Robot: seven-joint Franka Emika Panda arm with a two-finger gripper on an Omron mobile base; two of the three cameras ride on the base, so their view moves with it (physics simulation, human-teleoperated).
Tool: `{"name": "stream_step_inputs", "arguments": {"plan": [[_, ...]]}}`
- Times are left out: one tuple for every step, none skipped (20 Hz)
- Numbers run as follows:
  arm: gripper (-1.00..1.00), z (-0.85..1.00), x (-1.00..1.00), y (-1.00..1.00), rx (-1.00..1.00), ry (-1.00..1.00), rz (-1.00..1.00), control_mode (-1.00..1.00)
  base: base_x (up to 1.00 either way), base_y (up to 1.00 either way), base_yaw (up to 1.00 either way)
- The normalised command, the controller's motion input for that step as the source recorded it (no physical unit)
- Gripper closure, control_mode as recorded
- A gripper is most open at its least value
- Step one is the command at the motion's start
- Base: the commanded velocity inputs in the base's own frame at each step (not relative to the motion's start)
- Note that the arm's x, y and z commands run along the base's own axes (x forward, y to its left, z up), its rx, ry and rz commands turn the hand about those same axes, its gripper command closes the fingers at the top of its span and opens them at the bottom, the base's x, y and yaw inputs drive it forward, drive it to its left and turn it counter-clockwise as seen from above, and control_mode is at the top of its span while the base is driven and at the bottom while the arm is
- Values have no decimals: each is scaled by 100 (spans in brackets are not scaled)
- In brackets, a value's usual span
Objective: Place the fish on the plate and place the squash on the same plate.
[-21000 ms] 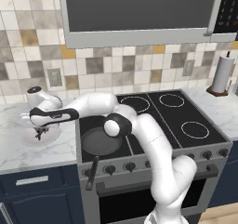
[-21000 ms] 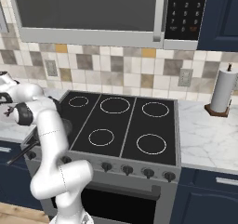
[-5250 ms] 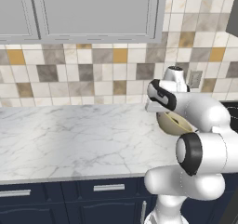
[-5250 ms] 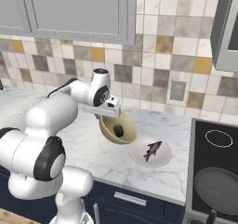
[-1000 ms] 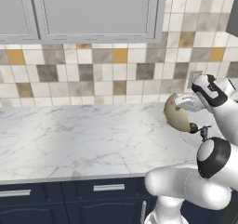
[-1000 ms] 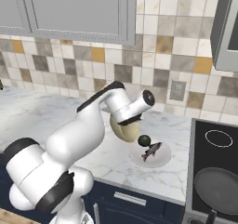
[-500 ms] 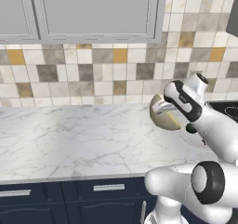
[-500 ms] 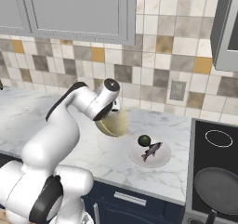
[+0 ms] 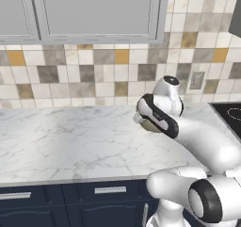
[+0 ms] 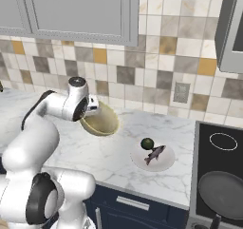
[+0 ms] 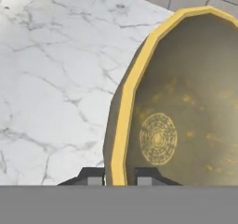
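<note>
The gripper (image 11: 119,175) is clamped on the rim of a tan bowl (image 10: 100,119), one finger inside the rim and one outside, as seen in the hand view; the bowl is held tilted above the marble counter (image 10: 114,152) and looks empty inside. The white plate (image 10: 159,160) sits on the counter to the right of the bowl, near the stove (image 10: 223,176), well apart from the gripper. The fish (image 10: 155,154) lies on the plate already, its long axis slanted from near-left to far-right. A small round dark green squash (image 10: 147,143) is seen on the plate's far-left part, just beside the fish, touching or almost touching it. Both task things are judged to be on the same plate, so the task looks done or nearly so. The relation that matters: plate and its load lie to the right of the held bowl, so any lowering of the bowl is best done on bare counter to the left, away from the plate. A dark frying pan (image 10: 223,191) rests on the stove at near right.
</note>
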Motion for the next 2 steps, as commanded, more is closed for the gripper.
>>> {"name": "stream_step_inputs", "arguments": {"plan": [[100, -16, 0, 59, -21, 15, 1, -100, 0, 0, 0], [100, -16, 0, 59, -20, 18, 2, -100, 0, 0, 0]]}}
